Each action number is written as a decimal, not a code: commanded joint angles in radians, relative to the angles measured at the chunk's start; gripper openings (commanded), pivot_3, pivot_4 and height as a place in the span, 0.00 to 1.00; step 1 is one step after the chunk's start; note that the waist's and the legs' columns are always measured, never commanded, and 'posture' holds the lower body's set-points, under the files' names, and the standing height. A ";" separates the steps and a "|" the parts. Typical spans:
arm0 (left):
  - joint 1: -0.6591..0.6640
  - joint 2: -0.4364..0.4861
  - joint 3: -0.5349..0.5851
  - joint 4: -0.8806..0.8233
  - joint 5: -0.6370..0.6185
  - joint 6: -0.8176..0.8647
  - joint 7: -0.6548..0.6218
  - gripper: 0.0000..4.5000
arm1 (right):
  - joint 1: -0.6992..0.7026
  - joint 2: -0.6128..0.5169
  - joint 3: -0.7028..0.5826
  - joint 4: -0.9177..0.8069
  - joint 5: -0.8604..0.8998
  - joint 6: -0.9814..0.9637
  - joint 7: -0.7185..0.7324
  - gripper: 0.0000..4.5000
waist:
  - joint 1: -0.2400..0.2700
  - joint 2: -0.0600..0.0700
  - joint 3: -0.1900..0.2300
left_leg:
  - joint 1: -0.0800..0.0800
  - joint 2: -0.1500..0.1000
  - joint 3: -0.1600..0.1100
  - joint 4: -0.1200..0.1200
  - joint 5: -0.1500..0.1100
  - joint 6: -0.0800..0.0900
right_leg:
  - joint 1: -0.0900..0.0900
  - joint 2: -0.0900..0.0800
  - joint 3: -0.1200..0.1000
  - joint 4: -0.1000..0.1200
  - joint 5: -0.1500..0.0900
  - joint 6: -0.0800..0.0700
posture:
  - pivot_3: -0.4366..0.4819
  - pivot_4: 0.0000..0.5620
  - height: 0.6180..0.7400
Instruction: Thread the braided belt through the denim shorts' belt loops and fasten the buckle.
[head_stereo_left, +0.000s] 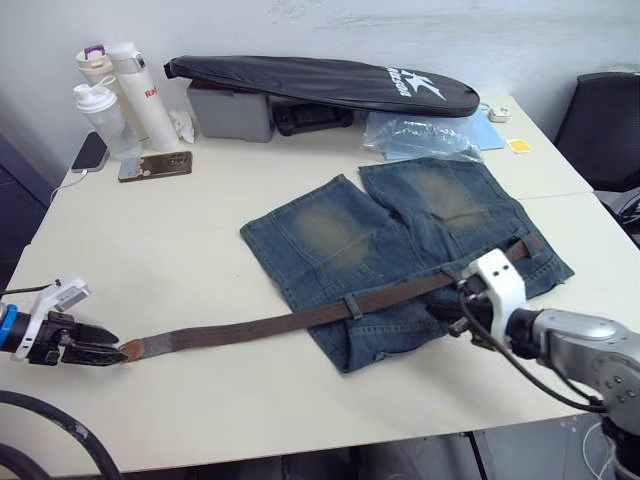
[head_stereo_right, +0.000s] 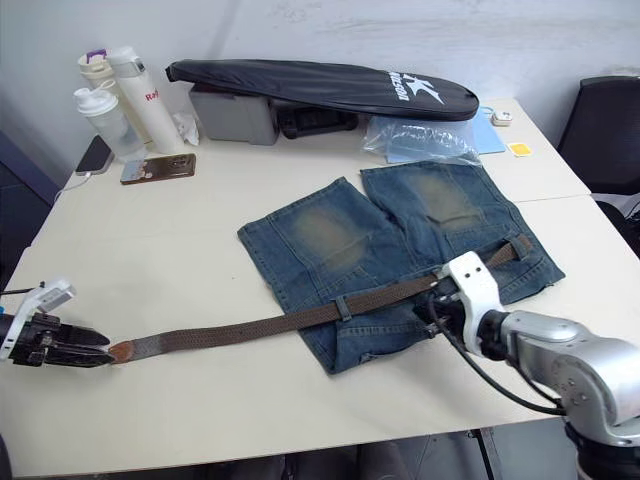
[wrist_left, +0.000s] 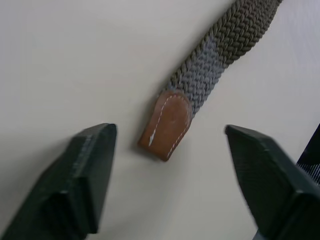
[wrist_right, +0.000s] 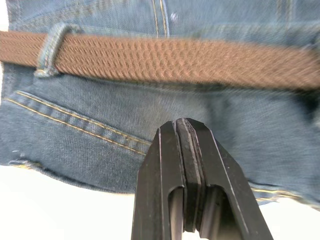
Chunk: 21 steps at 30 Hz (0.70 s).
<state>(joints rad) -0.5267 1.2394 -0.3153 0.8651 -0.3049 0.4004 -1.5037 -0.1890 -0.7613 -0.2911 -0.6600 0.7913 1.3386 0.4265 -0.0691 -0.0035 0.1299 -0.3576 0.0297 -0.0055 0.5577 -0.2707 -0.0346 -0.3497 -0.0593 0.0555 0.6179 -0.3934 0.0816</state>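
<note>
Right now your left gripper (wrist_left: 167, 150) sits with its fingers (wrist_left: 82, 180) spread wide on either side of the belt's (head_stereo_left: 300, 320) leather tip (wrist_left: 166, 125), at about 8 o'clock on the table (head_stereo_left: 180, 230); nothing is pinched yet. The shorts (head_stereo_left: 400, 240) lie flat toward 3 o'clock, waistband facing you, and the belt already runs under a loop (head_stereo_left: 352, 306) near the middle and on across the waistband toward 3 o'clock. Your right gripper (wrist_right: 184, 131) is pressed together, empty, its tip moving above the denim just below the belt (a second loop (wrist_right: 49, 50) shows close by in the right wrist view). I can't pick out the buckle from here. My judgement: the threading looks largely done and the free end needs gathering. To do that well, centre the leather tip between the left fingers before you close, and grip the stiff leather rather than the weave, which may flex and slip. Use the right tip to pin the denim so the shorts don't drag when you pull. Draw slowly and along the belt's own line, or the loop may bunch.
</note>
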 joint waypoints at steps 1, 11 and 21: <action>-0.061 0.007 0.018 0.043 0.020 -0.003 -0.111 1.00 | -0.035 -0.075 -0.083 -0.043 0.054 -0.026 0.070 0.00 | 0.005 -0.003 0.003 | 0.000 0.000 0.000 0.000 0.000 0.000 | 0.000 0.000 0.000 0.000 0.000 0.000 | 0.48 0.27 1.00; -0.110 -0.111 0.195 -0.627 -0.394 0.340 -0.049 1.00 | -0.055 -0.214 -0.112 -0.011 0.074 -0.009 0.131 0.29 | 0.041 -0.003 0.007 | -0.014 -0.003 -0.002 0.006 0.001 -0.001 | -0.005 -0.003 -0.004 -0.006 0.007 0.001 | 0.48 0.27 1.00; -0.294 -0.496 -0.002 -0.953 -0.204 0.284 0.186 1.00 | 0.047 -0.308 -0.364 -0.124 0.350 0.172 0.194 0.99 | 0.056 0.002 0.013 | -0.014 -0.003 -0.004 0.024 -0.001 0.007 | 0.013 0.003 -0.004 -0.017 0.013 0.015 | 0.48 0.27 1.00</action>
<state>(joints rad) -0.7938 0.7960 -0.2598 -0.0477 -0.5889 0.7404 -1.3788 -0.1549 -1.0388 -0.5652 -0.7457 1.0707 1.4761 0.5993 -0.0134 -0.0012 0.1431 -0.3709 0.0266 -0.0089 0.5818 -0.2716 -0.0269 -0.3361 -0.0554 0.0515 0.5993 -0.3790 0.0980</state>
